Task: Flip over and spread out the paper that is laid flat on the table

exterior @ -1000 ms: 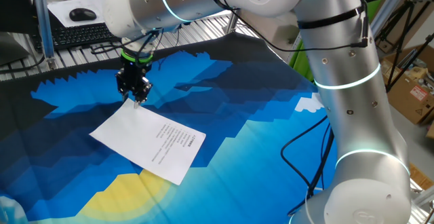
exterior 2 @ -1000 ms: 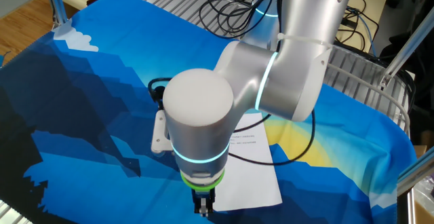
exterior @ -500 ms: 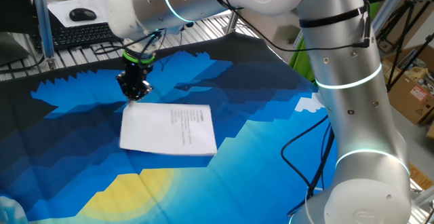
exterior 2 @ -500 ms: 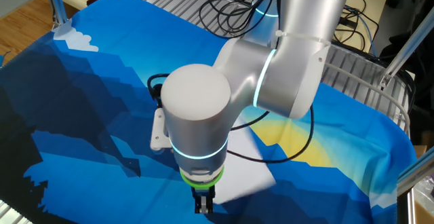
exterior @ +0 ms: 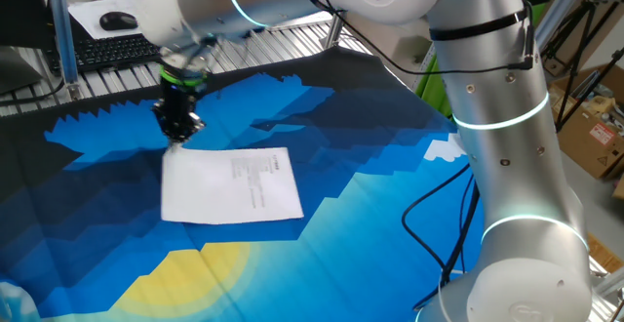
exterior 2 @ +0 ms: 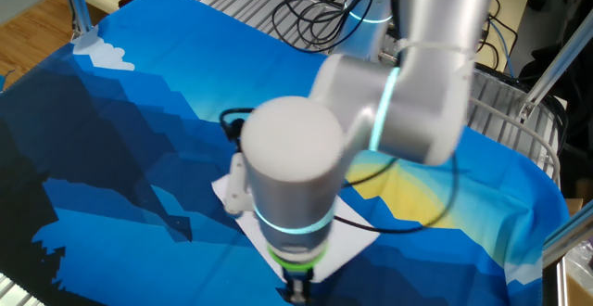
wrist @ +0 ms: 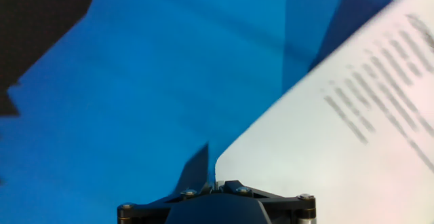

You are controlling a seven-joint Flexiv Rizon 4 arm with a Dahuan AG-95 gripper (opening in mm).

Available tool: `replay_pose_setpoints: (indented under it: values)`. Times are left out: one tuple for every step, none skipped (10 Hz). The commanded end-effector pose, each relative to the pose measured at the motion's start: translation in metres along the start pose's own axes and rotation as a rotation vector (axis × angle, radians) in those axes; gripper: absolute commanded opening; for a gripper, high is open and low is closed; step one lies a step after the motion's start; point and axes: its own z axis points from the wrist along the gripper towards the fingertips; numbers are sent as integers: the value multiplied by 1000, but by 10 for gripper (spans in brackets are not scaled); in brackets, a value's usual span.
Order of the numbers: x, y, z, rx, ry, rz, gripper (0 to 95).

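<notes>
The paper is a white sheet with its printed lines facing up, lying on the blue, navy and yellow cloth of the table. My gripper points down at the sheet's far left corner with its jaws shut on that corner. In the hand view the paper runs up and to the right from the shut gripper, blurred by motion. In the other fixed view the arm hides most of the paper and the gripper shows at the bottom edge.
A keyboard and a black mouse on a white sheet sit on the desk behind the metal slatted edge. A blue post stands at the far left. Black cables hang by the arm's base.
My gripper has moved left and slightly back with the paper's corner in it. The sheet has swung round from a diagonal to lie nearly square to the table's front.
</notes>
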Motion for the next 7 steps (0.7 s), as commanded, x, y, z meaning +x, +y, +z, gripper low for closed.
replay_pose_setpoints:
  values:
    - [25,12,-20,21,27,7,0]
    - [38,17,-34,32,40,-3,0]
    - [47,19,-46,40,52,-13,0]
    - [57,19,-60,45,73,-31,0]
    - [65,14,-77,40,100,-52,0]
    - [68,9,-89,52,111,-84,0]
    - [68,3,-103,70,120,-127,0]
